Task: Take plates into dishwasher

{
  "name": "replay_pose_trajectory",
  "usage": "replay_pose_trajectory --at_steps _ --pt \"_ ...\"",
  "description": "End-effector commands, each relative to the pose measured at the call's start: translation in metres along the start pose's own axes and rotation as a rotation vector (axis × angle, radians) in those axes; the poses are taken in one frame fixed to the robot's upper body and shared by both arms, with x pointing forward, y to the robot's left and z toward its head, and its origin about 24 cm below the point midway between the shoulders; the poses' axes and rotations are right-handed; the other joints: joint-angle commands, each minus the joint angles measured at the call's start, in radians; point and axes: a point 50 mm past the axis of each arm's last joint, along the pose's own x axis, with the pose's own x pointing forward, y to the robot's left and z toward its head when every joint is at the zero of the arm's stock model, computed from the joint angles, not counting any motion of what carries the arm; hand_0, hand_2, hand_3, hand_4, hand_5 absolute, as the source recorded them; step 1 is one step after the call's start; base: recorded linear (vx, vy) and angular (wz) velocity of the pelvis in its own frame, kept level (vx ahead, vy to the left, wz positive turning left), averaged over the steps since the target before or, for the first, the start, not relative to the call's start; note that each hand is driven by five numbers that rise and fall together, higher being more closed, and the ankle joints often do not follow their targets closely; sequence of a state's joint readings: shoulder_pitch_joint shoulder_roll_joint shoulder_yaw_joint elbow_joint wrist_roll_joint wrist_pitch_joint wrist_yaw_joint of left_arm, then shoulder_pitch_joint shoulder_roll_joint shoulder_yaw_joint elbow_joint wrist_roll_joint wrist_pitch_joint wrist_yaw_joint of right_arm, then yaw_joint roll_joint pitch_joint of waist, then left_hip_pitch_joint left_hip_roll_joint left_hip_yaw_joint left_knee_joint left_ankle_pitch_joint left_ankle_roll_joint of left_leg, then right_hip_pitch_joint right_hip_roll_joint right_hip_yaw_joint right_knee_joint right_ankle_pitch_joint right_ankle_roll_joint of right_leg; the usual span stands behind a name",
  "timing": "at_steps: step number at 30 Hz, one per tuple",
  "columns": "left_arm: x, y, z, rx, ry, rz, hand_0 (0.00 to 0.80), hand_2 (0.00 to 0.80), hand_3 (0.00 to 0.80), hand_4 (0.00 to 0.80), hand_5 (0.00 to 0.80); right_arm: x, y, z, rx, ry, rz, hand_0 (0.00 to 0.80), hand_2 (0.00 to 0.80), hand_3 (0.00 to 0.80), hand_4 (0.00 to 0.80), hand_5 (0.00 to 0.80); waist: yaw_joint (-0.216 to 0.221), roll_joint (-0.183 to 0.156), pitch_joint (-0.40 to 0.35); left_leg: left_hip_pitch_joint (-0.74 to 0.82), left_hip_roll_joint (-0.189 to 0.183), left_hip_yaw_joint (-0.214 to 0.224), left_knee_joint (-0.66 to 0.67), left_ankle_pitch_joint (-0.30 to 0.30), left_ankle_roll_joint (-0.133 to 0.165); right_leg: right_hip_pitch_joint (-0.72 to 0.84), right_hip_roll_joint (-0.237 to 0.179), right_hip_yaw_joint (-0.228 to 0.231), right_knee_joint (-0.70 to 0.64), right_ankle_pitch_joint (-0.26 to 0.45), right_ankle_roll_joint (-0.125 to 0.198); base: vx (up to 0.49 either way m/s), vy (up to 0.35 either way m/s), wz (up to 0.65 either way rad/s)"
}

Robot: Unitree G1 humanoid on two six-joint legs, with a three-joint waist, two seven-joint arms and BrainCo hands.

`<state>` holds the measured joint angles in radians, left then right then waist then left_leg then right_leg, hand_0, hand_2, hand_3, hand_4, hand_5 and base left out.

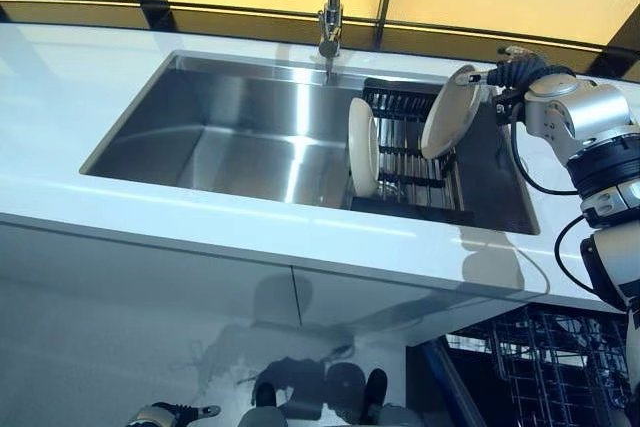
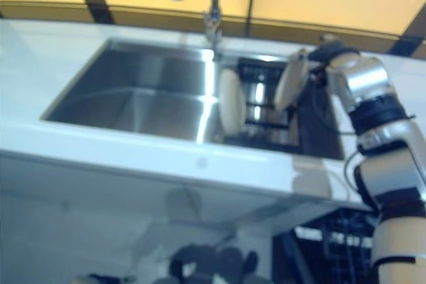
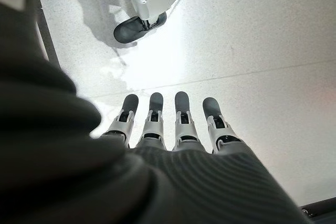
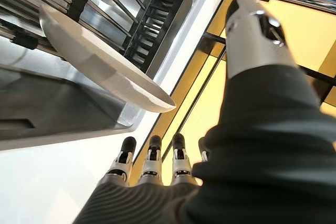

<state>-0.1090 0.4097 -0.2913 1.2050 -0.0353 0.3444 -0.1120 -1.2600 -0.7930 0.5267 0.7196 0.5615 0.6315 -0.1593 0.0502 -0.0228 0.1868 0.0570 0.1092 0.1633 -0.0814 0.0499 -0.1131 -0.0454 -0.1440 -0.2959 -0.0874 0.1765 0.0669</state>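
Two white plates stand in a black dish rack (image 1: 410, 162) at the right end of the sink. One plate (image 1: 363, 145) is upright at the rack's left side. The other plate (image 1: 450, 112) leans at the rack's back right, its upper rim beside my right hand (image 1: 515, 72). In the right wrist view that plate (image 4: 100, 61) lies just past my straight fingers (image 4: 152, 166), with the thumb held apart; nothing is gripped. My left hand (image 1: 165, 414) hangs low at the bottom left, its fingers (image 3: 181, 124) straight over the floor.
The steel sink (image 1: 230, 127) is set in a white counter (image 1: 150, 217), with a faucet (image 1: 330, 7) at its back edge. A dishwasher's wire rack (image 1: 545, 357) shows below the counter at the lower right.
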Motion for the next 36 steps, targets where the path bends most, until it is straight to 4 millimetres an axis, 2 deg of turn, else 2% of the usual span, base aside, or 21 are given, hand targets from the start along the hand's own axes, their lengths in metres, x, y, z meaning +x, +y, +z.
replay_pose_trajectory --at_steps 1,36 --pt "-0.004 0.020 0.012 -0.009 -0.002 0.059 0.000 0.000 0.000 0.000 0.000 -0.006 -0.015 0.034 -0.043 -0.116 -0.078 0.000 0.000 0.000 0.000 0.000 0.031 -0.033 0.037 -0.077 0.000 -0.028 -0.006 0.042 -0.011 0.090 -0.035 0.027 0.000 -0.100 0.086 0.000 0.000 0.00" --pt "-0.006 0.019 0.025 -0.034 -0.029 0.055 0.000 0.000 0.000 0.000 0.000 -0.003 -0.018 0.020 -0.030 -0.041 -0.097 0.000 0.000 0.000 0.000 0.000 0.018 -0.029 0.065 -0.096 -0.002 -0.019 -0.006 0.050 -0.013 0.058 -0.036 0.035 0.000 -0.085 0.089 0.000 0.000 0.00"
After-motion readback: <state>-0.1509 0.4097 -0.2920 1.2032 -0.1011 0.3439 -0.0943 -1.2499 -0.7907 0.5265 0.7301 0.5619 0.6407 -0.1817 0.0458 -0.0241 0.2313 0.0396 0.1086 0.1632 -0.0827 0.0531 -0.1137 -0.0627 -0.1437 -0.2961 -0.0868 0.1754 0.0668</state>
